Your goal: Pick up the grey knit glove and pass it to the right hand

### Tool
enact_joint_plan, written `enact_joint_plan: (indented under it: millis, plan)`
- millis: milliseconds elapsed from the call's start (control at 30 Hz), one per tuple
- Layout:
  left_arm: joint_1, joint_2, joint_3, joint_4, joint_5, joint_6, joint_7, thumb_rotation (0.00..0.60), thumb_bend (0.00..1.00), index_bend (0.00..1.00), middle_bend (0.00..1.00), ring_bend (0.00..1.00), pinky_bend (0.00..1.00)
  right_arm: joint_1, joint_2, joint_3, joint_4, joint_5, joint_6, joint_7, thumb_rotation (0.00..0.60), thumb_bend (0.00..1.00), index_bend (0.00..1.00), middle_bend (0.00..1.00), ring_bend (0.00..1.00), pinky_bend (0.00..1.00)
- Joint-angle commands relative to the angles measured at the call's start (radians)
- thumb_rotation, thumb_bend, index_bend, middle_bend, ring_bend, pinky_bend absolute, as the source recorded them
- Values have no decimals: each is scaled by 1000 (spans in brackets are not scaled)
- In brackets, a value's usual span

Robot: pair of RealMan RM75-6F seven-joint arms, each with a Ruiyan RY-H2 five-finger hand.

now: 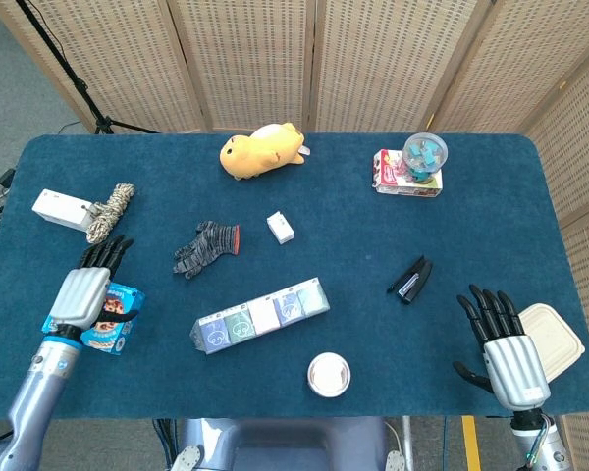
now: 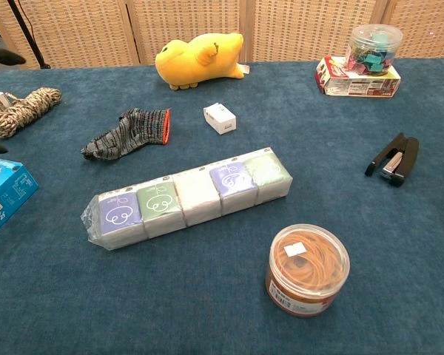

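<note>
The grey knit glove (image 1: 205, 247) with an orange cuff lies flat on the blue table, left of centre; the chest view shows the glove (image 2: 128, 133) too. My left hand (image 1: 88, 289) hovers open over the blue cookie box, well left of the glove, fingers spread and pointing away from me. Only dark fingertips (image 2: 1, 58) of it show at the chest view's left edge. My right hand (image 1: 503, 348) is open near the table's front right edge, holding nothing.
A blue cookie box (image 1: 106, 317) sits under the left hand. A rope coil (image 1: 110, 211) and white box (image 1: 62, 209) lie behind it. A tissue pack row (image 1: 261, 315), rubber-band tub (image 1: 328, 374), small white box (image 1: 281, 228), stapler (image 1: 410, 280), yellow plush (image 1: 261, 149) and white container (image 1: 553, 339) surround the glove.
</note>
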Motion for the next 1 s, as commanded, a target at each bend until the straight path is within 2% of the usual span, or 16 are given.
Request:
enact_joint_plan:
  millis: [33, 167, 267, 467, 1000]
  plan:
    - [-157, -142, -104, 83, -222, -77, 162, 600, 0, 0, 0, 0, 0, 2, 3, 2, 3, 10, -8, 10, 600, 0, 0, 0, 0, 0]
    - [-239, -233, -140, 189, -328, -89, 232, 600, 0, 0, 0, 0, 0, 2, 8, 5, 4, 18, -9, 23, 600, 0, 0, 0, 0, 0]
    - [-291, -280, -144, 264, -398, -119, 280, 600, 0, 0, 0, 0, 0, 2, 12, 7, 2, 23, -9, 32, 600, 0, 0, 0, 0, 0]
    - [-361, -353, -145, 415, -479, -219, 283, 600, 0, 0, 0, 0, 0, 0, 24, 14, -1, 39, -8, 61, 600, 0, 0, 0, 0, 0]
    - [-460, -517, -136, 701, -512, -325, 248, 600, 0, 0, 0, 0, 0, 10, 33, 37, 13, 102, -43, 99, 600, 0, 0, 0, 0, 0]
